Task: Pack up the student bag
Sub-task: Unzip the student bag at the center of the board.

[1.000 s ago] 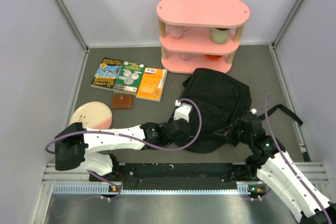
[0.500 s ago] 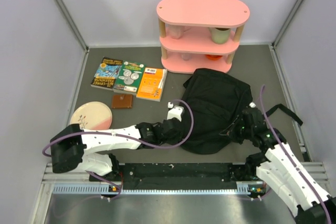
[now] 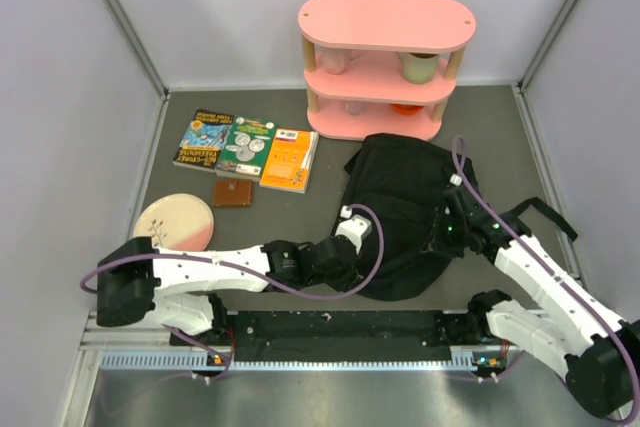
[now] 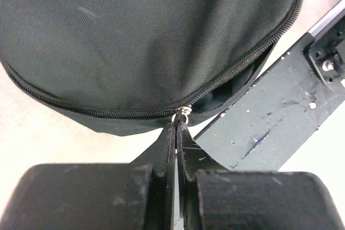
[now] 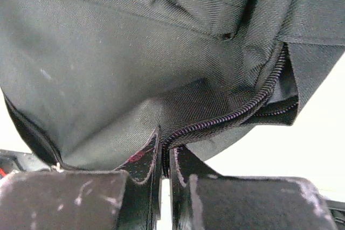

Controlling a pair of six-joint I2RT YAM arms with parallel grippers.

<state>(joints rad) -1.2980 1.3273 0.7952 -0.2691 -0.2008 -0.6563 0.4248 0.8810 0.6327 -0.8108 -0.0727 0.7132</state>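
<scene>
1. The student bag (image 3: 405, 197) lies floppy on the grey table (image 3: 300, 217), right of centre and just in front of the pink shelf (image 3: 385, 22); it sits between the two arms; one strap (image 3: 545, 212) trails off to the right.
2. Its zipper (image 4: 81, 109) is closed on one side of the pull and gapes on the other; only dark lining shows through the gap, so what is inside cannot be told.
3. The left gripper (image 4: 177, 126) has its fingers pressed together; they pinch the small metal zipper pull (image 4: 183, 112) at the bag's near edge.
4. The right gripper (image 5: 164, 154) has its jaws drawn almost together; they nip the bag's fabric edge right beside the parted zipper teeth (image 5: 242, 111).
5. The shelf has three tiers; the middle tier holds two cups, a greenish cup (image 3: 421, 67) at the right end and a pale pink cup (image 3: 335, 59) at the left; the bottom tier holds an orange thing (image 3: 405, 108), mostly hidden and too small to name.
6. Counted loose on the table: three books (image 3: 246, 145) side by side, left of the shelf; one brown wallet (image 3: 232, 193) just in front of them; one pink plate (image 3: 174, 221) nearer the left arm's base, apart from the wallet.
</scene>
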